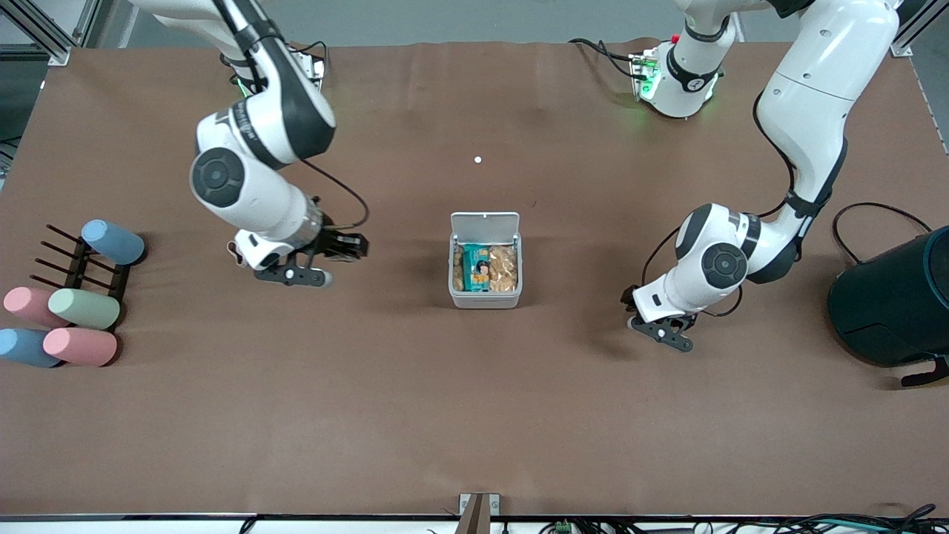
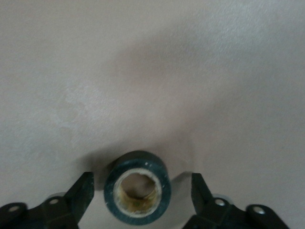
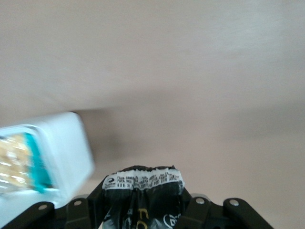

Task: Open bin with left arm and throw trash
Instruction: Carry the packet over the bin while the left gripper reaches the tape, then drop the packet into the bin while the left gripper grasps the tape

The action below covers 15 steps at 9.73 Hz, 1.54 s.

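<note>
Looking from the near edge inward, we find the left gripper (image 1: 662, 331) low over bare brown cloth toward the left arm's end of the table, its fingers (image 2: 81, 193) spread wide with nothing clamped. Between them lies a tape roll (image 2: 137, 191), a dark ring with a pale cardboard core, apart from both fingers. At the left arm's end of the table stands the bin (image 1: 485, 297), a dark green can with a black pedal. We see no lid tipped up on it, so we cannot judge the opening step done. Inside a small white plastic box lie glossy printed snack packets (image 1: 485, 268), teal and tan. The right gripper (image 1: 308, 271) hovers above the cloth toward the right arm's end, clamped on a crumpled black wrapper (image 3: 143, 198) with a white printed band. That wrapper and the roll are not yet thrown away. Probably more than half the work remains, though we cannot find a third piece.
</note>
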Available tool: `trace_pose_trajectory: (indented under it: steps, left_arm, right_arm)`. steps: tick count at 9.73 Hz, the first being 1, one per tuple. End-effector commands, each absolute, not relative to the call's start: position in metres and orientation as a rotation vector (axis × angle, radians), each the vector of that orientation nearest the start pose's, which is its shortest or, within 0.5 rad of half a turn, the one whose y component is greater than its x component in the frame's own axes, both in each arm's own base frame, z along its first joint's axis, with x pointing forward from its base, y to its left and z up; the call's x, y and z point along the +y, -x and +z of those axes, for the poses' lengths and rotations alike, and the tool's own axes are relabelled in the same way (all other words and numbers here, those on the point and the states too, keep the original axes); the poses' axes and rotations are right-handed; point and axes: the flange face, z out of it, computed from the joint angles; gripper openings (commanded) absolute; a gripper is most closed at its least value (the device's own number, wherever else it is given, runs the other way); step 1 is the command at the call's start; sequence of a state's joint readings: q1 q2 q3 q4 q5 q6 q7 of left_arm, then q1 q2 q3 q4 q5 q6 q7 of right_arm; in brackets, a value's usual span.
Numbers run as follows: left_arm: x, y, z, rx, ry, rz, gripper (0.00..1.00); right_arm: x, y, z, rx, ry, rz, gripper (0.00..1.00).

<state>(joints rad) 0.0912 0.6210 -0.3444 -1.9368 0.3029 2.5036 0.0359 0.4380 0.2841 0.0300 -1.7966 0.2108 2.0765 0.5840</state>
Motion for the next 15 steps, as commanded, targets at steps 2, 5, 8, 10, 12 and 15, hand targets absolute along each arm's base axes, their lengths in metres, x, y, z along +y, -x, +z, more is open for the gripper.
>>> trace_pose_trajectory:
  steps: [2,5,8,10,12,15]
  left_arm:
    - [-0.142,-0.591,0.186,0.747,3.045,-0.014,0.48]
    - [-0.148,-0.592,0.191,0.748,3.048,-0.028,0.05]
    - [-0.182,-0.613,0.238,0.672,3.077,-0.087,0.00]
    - [-0.226,-0.616,0.270,0.549,3.129,-0.099,0.00]
    - [-0.261,-0.610,0.291,0.452,3.177,-0.120,0.00]
    - [-0.308,-0.592,0.312,0.346,3.248,-0.141,0.00]
  right_arm:
    - [0.411,-0.592,0.352,0.506,2.913,0.140,0.04]
    - [0.463,-0.581,0.347,0.468,2.867,0.015,0.06]
    - [0.497,-0.552,0.325,0.396,2.901,0.018,0.10]
    - [0.494,-0.552,0.314,0.408,2.920,0.043,0.18]
    - [0.472,-0.569,0.317,0.464,2.910,0.046,0.41]
    - [0.481,-0.556,0.312,0.435,2.941,0.083,1.00]
